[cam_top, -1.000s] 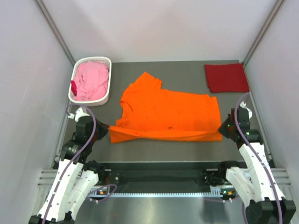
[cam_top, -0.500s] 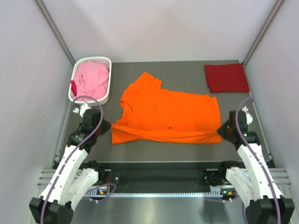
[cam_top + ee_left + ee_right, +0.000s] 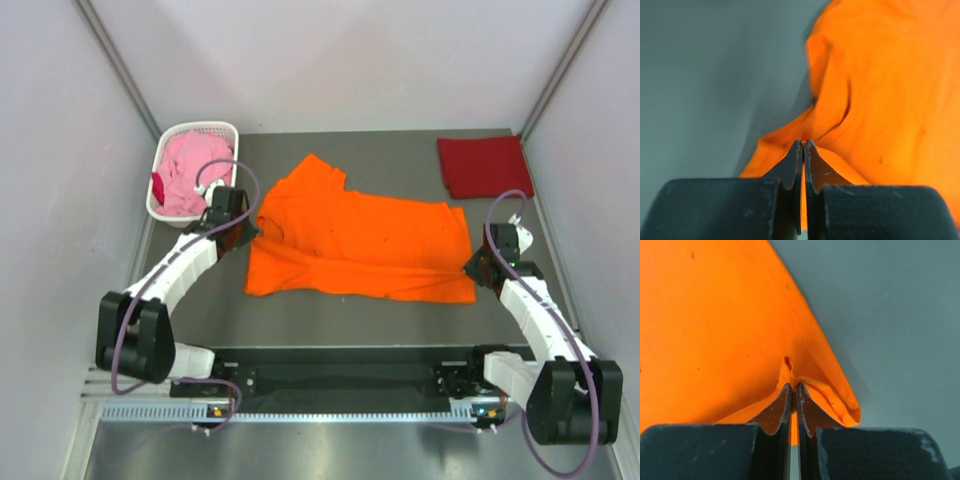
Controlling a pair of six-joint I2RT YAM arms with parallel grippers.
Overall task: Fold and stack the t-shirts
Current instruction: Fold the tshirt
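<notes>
Your left arm [image 3: 180, 265] is stretched forward from its base at the near left and angled inward, its forearm long and low, with a cable looping over the wrist. Your left gripper [image 3: 243, 232] points toward the middle. In the wrist view its jaws are pressed together, with only a thin edge of the orange shirt [image 3: 360, 245] pinched at the tips.

Your right arm [image 3: 535, 315] rises from the near right base and leans forward and slightly inward, its elbow less extended than the left's. Your right gripper [image 3: 470, 270] faces left, jaws likewise clamped tight on a corner fold of the same shirt.
</notes>
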